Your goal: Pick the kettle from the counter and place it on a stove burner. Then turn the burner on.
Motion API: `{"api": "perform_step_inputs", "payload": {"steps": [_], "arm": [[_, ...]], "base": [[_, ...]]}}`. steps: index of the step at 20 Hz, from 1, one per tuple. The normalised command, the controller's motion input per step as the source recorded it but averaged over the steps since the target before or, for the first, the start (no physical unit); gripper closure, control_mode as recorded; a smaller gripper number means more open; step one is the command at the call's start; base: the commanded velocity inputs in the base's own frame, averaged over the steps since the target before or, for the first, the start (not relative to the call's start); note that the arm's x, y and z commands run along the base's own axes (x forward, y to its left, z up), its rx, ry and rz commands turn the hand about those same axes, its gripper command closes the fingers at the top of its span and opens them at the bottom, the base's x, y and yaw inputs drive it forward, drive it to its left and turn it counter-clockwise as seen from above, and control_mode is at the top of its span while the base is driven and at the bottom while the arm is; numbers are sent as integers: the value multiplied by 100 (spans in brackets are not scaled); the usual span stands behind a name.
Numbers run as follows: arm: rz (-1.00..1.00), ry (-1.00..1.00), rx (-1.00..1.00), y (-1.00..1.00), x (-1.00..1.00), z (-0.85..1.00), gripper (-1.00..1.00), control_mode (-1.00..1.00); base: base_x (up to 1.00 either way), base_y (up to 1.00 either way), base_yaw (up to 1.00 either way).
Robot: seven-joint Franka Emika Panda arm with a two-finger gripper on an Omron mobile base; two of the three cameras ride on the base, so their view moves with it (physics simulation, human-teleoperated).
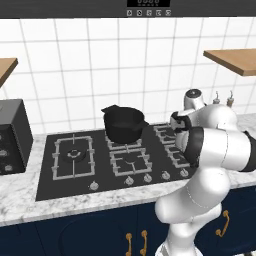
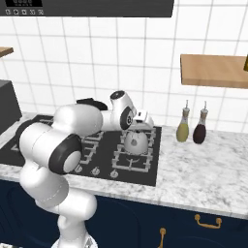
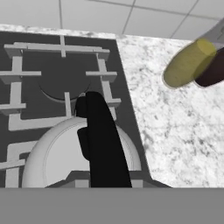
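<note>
Now the claw [image 2: 136,127] is clenched on the kettle's dark handle, silver kettle [image 2: 135,141] upright over the cooktop's [image 2: 145,167] right-front burner; handle runs front-to-back in hand view. Right base view shows two bottles [image 2: 183,127] on counter [image 2: 203,164]; left shows black pot [image 1: 123,125] behind-left, arm hiding kettle

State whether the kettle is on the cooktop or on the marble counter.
On the cooktop. In the right base view the kettle sits over the right-hand burner grate, under the gripper; the counter lies beside it.

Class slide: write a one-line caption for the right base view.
Robot gripper holds the silver kettle over the stove's right burners, two bottles beside it.
</note>
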Motion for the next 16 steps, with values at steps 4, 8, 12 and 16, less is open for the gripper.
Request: {"api": "perform_step_inputs", "payload": {"steps": [4, 8, 12, 16], "arm": [[0, 0, 0, 0, -19, 0, 100, -100], [0, 0, 0, 0, -14, 0, 100, -100], [0, 0, 0, 0, -7, 0, 100, -100], [0, 0, 0, 0, 0, 0, -100, -100]], "base": [[0, 0, 0], [0, 0, 0], [0, 0, 0], [0, 0, 0]]}}
